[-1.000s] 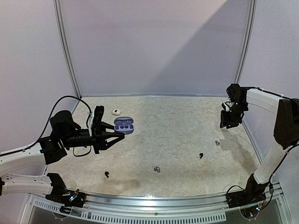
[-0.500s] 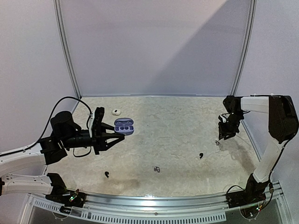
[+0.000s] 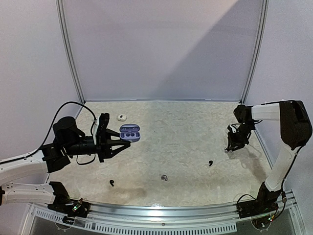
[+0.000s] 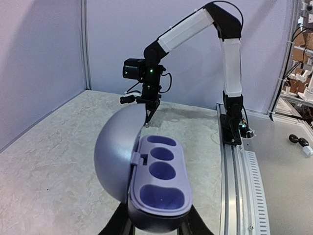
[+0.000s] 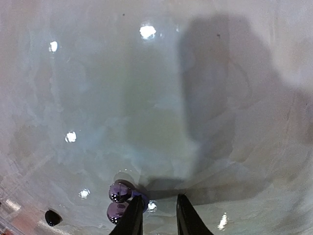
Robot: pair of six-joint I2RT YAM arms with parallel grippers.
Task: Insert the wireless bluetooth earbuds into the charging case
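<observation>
My left gripper is shut on the open lavender charging case and holds it above the table's left side. In the left wrist view the case shows several empty wells, with its lid swung left. My right gripper is down at the table on the right. In the right wrist view its fingers stand narrowly apart with nothing between them. A shiny silvery-grey earbud lies just outside the left fingertip. Other earbuds lie on the table: black, silvery and black; a white oval object lies there too.
A black earbud shows at the lower left of the right wrist view. The metal rail runs along the near table edge. White walls close the back and sides. The right arm shows beyond the case in the left wrist view.
My right gripper has come down and slightly left from above the table's right edge to the silvery-grey earbud. The left gripper with the case has stayed still.
</observation>
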